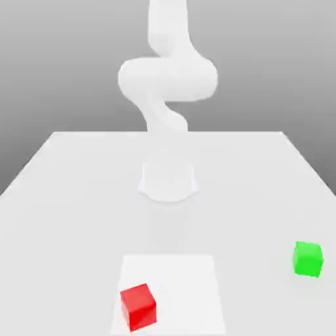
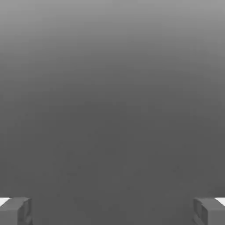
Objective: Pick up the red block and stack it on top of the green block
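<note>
The gripper (image 2: 112,211) is seen in the hand view with its two fingertips (image 2: 15,211) set wide apart at the edges of the picture, and nothing is held between them; only plain grey background lies ahead of them. In the exterior view the arm (image 1: 167,82) is folded above its base (image 1: 168,180) at the far middle of the table (image 1: 65,190).

No step of the task is judged to have been started: the approach to the red block is in hand. The red block (image 1: 138,306) rests on the table at the near edge, slightly to the exterior view's left, on a paler square patch (image 1: 184,282). The green block (image 1: 307,258) sits well apart from it, toward the exterior view's right and a little farther back. Both blocks lie well clear of the gripper.

For the next move, the open fingers would need to be brought forward and down over the red block, aligned with its slightly turned faces, before being closed on it.
</note>
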Controlling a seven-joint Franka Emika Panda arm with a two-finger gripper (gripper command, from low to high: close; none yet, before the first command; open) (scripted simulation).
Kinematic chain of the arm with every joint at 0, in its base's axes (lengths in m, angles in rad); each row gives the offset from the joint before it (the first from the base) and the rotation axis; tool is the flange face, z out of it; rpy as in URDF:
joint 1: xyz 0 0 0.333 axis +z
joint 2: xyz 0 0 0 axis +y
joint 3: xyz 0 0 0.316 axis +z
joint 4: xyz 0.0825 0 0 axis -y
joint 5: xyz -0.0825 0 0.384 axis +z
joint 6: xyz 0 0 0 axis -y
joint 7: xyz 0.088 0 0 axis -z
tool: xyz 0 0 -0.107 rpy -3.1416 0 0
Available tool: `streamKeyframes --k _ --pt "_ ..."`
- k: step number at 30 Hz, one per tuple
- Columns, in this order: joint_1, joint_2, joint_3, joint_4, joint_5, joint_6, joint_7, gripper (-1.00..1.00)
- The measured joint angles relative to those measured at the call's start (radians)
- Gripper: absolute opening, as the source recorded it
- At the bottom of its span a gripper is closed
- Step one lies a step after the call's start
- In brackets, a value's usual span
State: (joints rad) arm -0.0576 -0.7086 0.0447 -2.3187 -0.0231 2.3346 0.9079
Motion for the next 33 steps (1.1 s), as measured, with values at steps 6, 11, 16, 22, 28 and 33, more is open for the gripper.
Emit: streamKeyframes --k 6,11,16,22,28,33 --pt "-0.126 0.225 0.095 -0.045 -0.066 0.084 0.271 0.0" --pt "-0.203 0.409 0.146 -0.082 -0.123 0.151 0.493 0.0" --pt "-0.246 0.591 0.16 -0.119 -0.165 0.219 0.704 0.0" --pt "-0.268 0.795 0.153 -0.166 -0.135 0.309 0.9 0.0" --pt "-0.249 0.995 0.126 -0.175 -0.111 0.443 1.002 0.0" --pt "-0.225 1.065 0.097 -0.165 -0.139 0.502 1.025 -1.0"
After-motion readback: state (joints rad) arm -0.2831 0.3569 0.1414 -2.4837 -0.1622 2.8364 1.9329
